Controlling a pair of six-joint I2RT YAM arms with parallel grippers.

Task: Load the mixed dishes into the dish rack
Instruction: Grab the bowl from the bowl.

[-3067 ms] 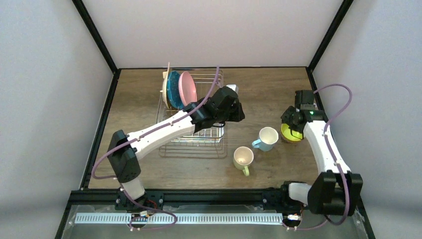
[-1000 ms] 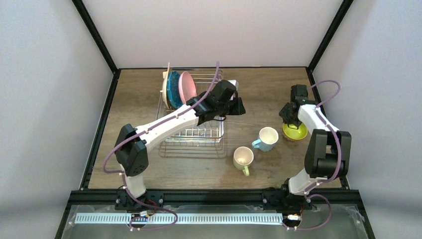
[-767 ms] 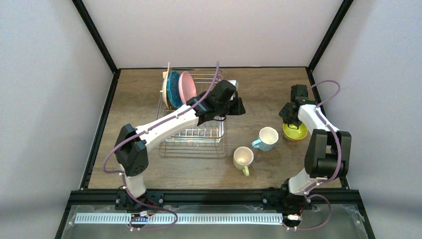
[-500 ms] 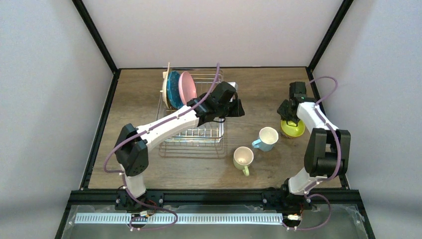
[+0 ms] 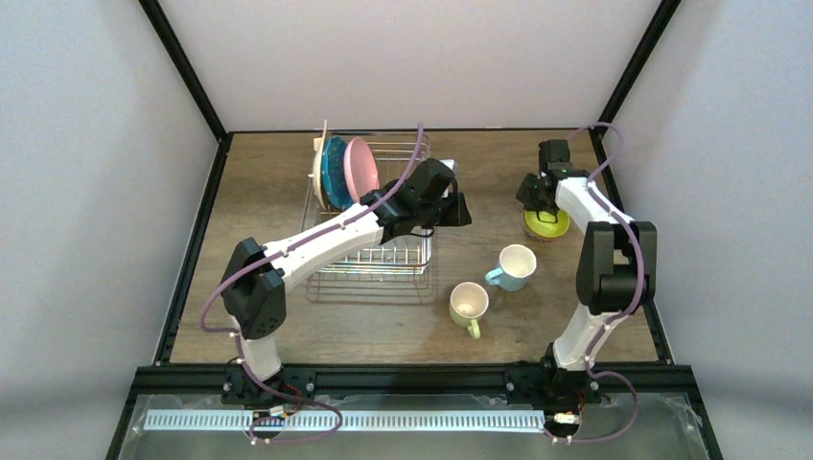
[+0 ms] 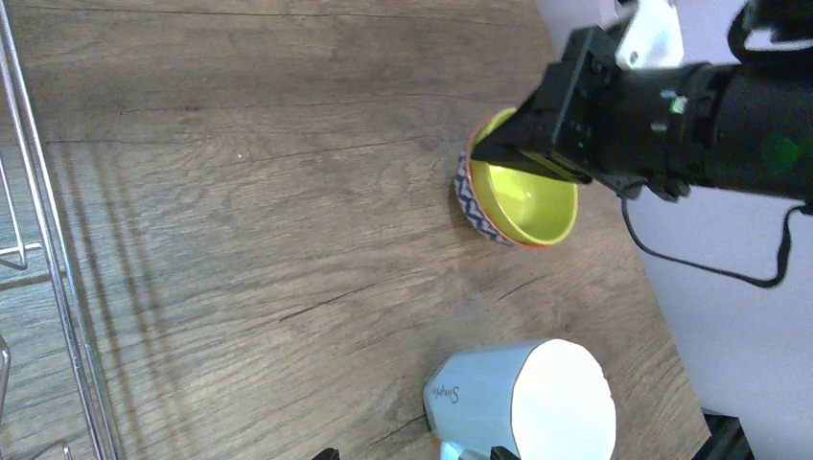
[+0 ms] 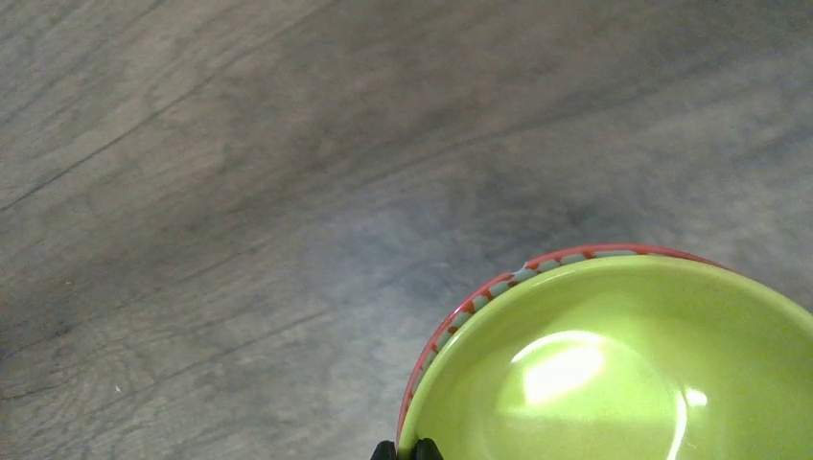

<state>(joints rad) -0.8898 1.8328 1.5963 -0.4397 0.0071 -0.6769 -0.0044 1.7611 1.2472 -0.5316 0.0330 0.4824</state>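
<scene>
The lime bowl and the patterned bowl (image 5: 546, 223) it sits in hang tilted at the back right, and my right gripper (image 5: 537, 203) is shut on their rims. The right wrist view shows the closed fingertips (image 7: 407, 448) pinching the nested bowls (image 7: 623, 364). My left gripper (image 5: 464, 209) is open and holds nothing, just right of the dish rack (image 5: 369, 287). In its wrist view the light-blue mug (image 6: 508, 402) lies close in front of the left gripper (image 6: 412, 454). The bowls are farther off. The tan plate (image 5: 317, 172), teal plate (image 5: 335, 172) and pink plate (image 5: 360, 170) stand upright in the rack.
The light-blue mug (image 5: 515, 266) and the pale yellow-green mug (image 5: 468, 306) stand on the wooden table right of the rack. The rack's wire side (image 6: 48, 240) shows at the left of the left wrist view. Black frame posts border the table.
My right gripper has carried the bowls toward the back and a little left, away from the mugs. The left arm has barely moved and stays open.
</scene>
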